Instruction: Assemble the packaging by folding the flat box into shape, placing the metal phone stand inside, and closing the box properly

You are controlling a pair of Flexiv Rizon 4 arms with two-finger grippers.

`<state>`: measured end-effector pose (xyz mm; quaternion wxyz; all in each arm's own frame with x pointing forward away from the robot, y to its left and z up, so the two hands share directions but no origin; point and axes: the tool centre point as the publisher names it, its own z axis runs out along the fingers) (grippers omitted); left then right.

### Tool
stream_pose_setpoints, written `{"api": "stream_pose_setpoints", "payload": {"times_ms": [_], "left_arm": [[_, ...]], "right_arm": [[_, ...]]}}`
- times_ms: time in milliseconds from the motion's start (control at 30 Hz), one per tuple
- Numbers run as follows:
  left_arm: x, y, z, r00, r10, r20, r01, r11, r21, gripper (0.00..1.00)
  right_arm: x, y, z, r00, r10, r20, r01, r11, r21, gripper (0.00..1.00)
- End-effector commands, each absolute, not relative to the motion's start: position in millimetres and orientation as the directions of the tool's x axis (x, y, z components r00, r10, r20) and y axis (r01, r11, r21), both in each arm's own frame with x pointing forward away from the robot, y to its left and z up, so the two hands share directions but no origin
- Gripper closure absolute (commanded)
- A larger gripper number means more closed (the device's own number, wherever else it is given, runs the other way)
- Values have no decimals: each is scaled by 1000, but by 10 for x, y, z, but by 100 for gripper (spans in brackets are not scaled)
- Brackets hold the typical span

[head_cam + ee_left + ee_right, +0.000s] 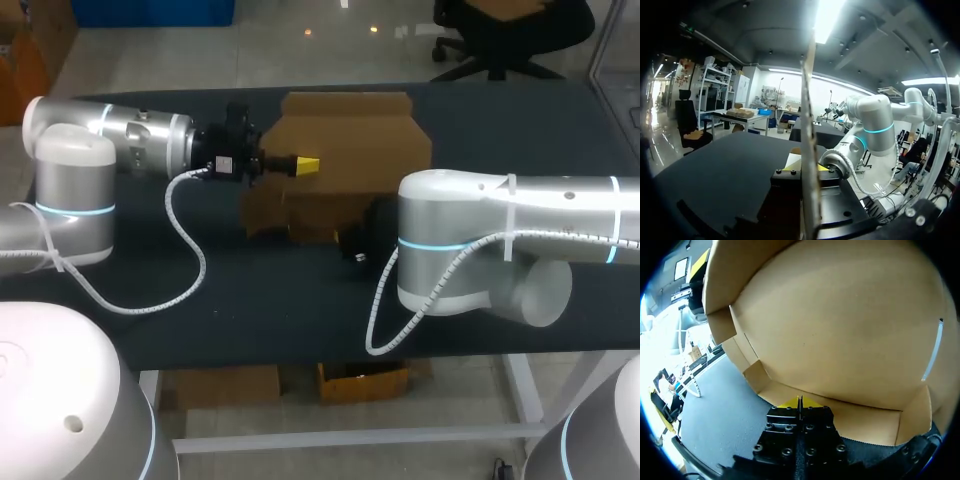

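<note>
The brown cardboard box stands half folded at the middle of the table, its tall back panel upright. My left gripper is shut on that panel's left edge. In the left wrist view the panel runs edge-on up between the fingers of the left gripper. My right gripper is low at the box's front, mostly hidden by the right arm. In the right wrist view the right gripper is shut, its yellow tips against the low inner wall of the box. No phone stand shows in any view.
The dark table stretches in front of the box. The left arm's white spiral cable hangs down onto it. My right arm's elbow lies across the table's right half, right next to the box.
</note>
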<state>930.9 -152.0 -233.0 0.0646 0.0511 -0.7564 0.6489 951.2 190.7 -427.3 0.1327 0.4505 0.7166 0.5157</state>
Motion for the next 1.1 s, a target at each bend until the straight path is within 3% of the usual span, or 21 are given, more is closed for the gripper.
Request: {"api": "stream_pose_setpoints", "payload": {"times_ms": [33,1100], "left_arm": [[9329,-1511,-2378,-986,12,166,-162,154,-975,100],[9329,-1511,-2378,-986,12,166,-162,154,-975,100]], "right_arm": [[9509,1942,-4324,-555,786,272,507,60,860,100],[8763,1581,-3864,-601,785,151,375,110,921,100]]}}
